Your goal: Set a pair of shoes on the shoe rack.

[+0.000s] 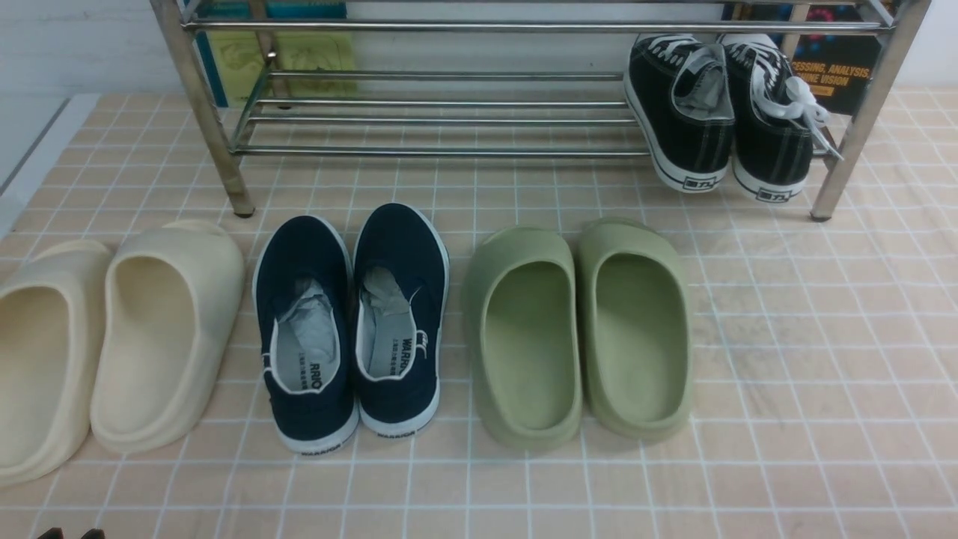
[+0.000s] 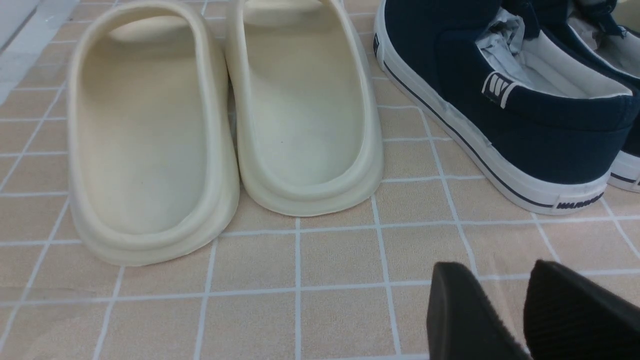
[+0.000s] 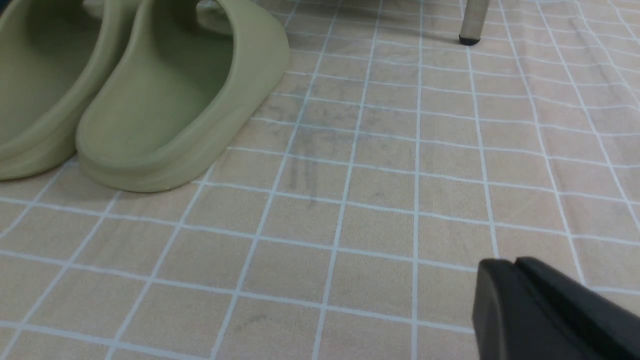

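The two black canvas sneakers (image 1: 685, 112) (image 1: 771, 131) stand side by side on the lower shelf of the silver shoe rack (image 1: 449, 150), at its right end, heels toward me and overhanging the front bar. My left gripper (image 2: 497, 267) is open and empty, low over the tiled cloth near the cream slides; only its tips (image 1: 71, 533) show in the front view. My right gripper (image 3: 510, 262) is shut and empty over bare cloth to the right of the green slides. A rack leg (image 3: 472, 20) shows far ahead of it.
On the floor in front of the rack, from left to right, stand cream slides (image 1: 112, 337), navy slip-ons with white trim (image 1: 352, 322) and green slides (image 1: 576, 329). Books (image 1: 284, 45) lean behind the rack. A white floor strip (image 1: 30, 150) lies at far left.
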